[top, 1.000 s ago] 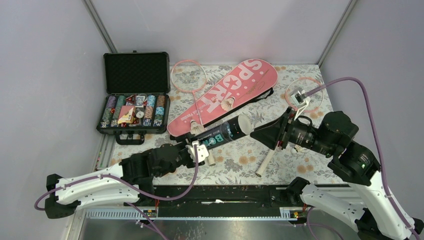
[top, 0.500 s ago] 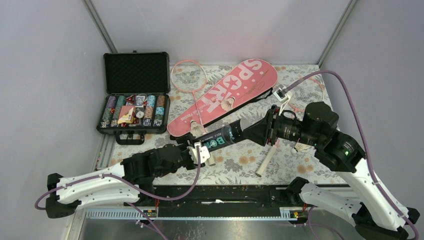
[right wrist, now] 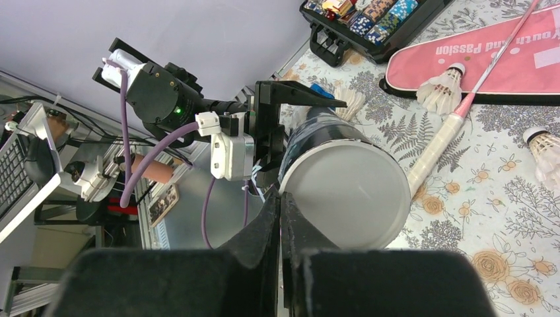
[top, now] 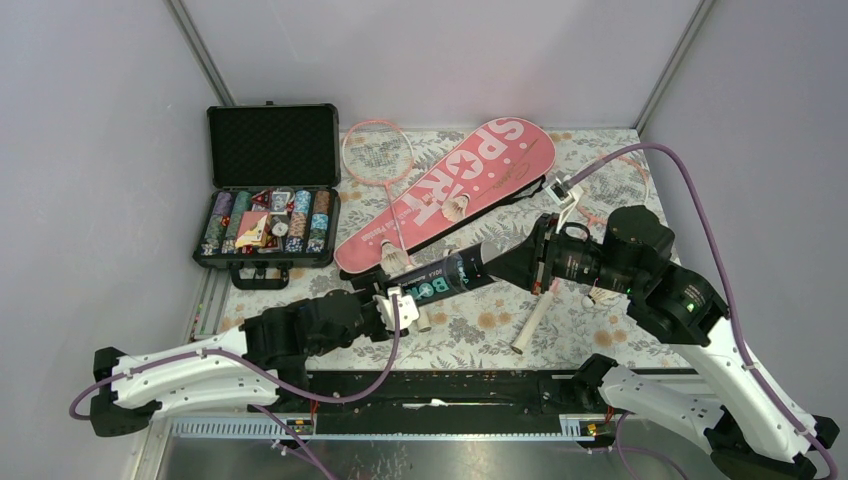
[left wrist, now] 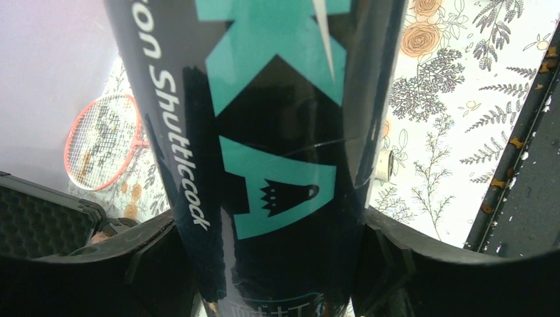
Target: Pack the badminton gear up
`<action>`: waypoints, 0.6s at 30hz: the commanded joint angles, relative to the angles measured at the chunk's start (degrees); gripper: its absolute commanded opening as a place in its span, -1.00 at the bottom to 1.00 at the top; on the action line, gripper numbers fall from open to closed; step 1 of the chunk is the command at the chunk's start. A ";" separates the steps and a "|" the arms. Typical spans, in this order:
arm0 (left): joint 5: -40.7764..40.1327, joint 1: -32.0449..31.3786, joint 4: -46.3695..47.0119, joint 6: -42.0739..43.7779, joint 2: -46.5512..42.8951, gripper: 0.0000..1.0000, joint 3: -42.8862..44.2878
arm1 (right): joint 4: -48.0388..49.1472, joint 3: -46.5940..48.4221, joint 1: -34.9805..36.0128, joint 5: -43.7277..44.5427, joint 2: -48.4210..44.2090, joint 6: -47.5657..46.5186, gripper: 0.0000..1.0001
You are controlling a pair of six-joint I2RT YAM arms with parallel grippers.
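I see the left gripper (top: pixel 394 298) pinching the glossy black cylindrical tube (top: pixel 446 273), and the right gripper (right wrist: pixel 279 206) with jaws pressed together at the flat round cap (right wrist: pixel 349 193).

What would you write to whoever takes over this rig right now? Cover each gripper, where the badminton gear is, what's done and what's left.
Left gripper: shut on the black tube.
Right gripper: shut, nothing seen in it, at the tube's capped end.
Pink bag lies at the back. One racket lies across it, the second racket by the right arm. One shuttlecock sits on the bag, another at its near end.
Done: nothing visibly packed.
Left: probably shuttlecocks into the tube, rackets into the bag.
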 commanded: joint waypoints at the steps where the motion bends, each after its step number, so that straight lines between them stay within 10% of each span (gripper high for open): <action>1: -2.88 0.09 4.15 0.00 -2.02 -0.20 -0.47 | 1.18 0.69 0.18 1.12 -1.02 -0.65 -1.00; 18: -8.13 0.09 3.82 3.02 -4.16 -0.23 -2.20 | -4.00 5.97 0.24 13.79 -2.53 -2.82 -1.00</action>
